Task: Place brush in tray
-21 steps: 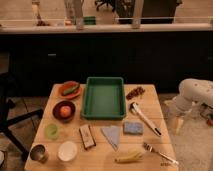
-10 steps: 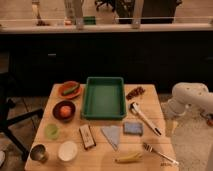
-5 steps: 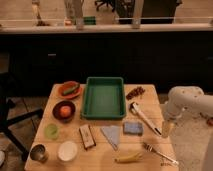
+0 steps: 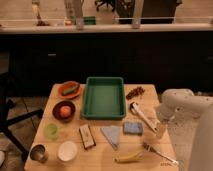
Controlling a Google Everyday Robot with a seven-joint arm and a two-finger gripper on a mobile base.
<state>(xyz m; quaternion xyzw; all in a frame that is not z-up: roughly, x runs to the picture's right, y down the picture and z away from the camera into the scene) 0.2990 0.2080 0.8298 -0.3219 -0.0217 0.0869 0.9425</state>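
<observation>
**Brush not yet lifted, tray waiting**

The task is at its opening stage, as far as can be judged. The long slim dish brush (image 4: 143, 116), with its small white bristle head and pale handle, lies flat on the pale wooden table (image 4: 97, 158). It sits to the right of the large rectangular green plastic tray (image 4: 103, 99), close to it but apart. It lies on a slant, with the white head at the far end towards the tray's right rim and the dark end nearer and further right. The tray holds nothing.

The robot's white arm (image 4: 179, 104) reaches in from the right edge of the scene. Its gripper (image 4: 160, 131) hangs low at the near right of the table, just beside the brush's dark end. The pincer is spread wide and pinches nothing. Whether a finger touches the handle cannot be told.

What is left appears to be the whole job: closing on the handle, lifting it, carrying it left over the rim and setting it down inside. The brush looks about as long as the tray, so it would probably have to go in along the tray's length.

A blue sponge (image 4: 132, 128) and a silver metal fork (image 4: 160, 154) lie near the brush and the gripper, and could be nudged.

No brand, label or writing can be read on anything in view.
</observation>
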